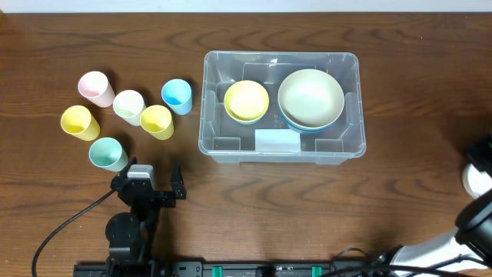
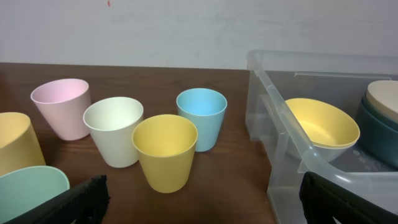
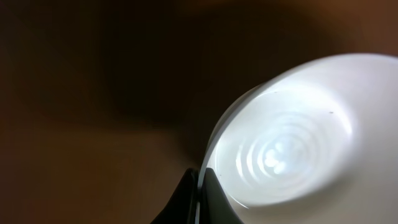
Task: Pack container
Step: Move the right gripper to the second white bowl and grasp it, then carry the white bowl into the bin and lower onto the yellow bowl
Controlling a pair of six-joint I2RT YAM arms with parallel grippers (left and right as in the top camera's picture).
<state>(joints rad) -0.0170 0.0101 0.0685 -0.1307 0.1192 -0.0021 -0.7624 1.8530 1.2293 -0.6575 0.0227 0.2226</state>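
The clear plastic container (image 1: 280,55) stands right of the table's centre. It holds a yellow bowl (image 1: 246,100) and a cream bowl (image 1: 310,97) stacked on a blue one. In the left wrist view the container's wall (image 2: 278,118) and the yellow bowl (image 2: 320,127) are at the right. My left gripper (image 1: 150,183) is open in front of the cups, nothing between its fingers. My right gripper (image 3: 200,186) is shut on the rim of a white bowl (image 3: 292,143), which shows at the table's right edge (image 1: 477,178).
Several cups stand left of the container: pink (image 1: 94,87), white (image 1: 128,105), blue (image 1: 177,95), yellow (image 1: 157,121), a second yellow (image 1: 80,121) and mint (image 1: 108,154). A white label (image 1: 277,141) lies on the container's base.
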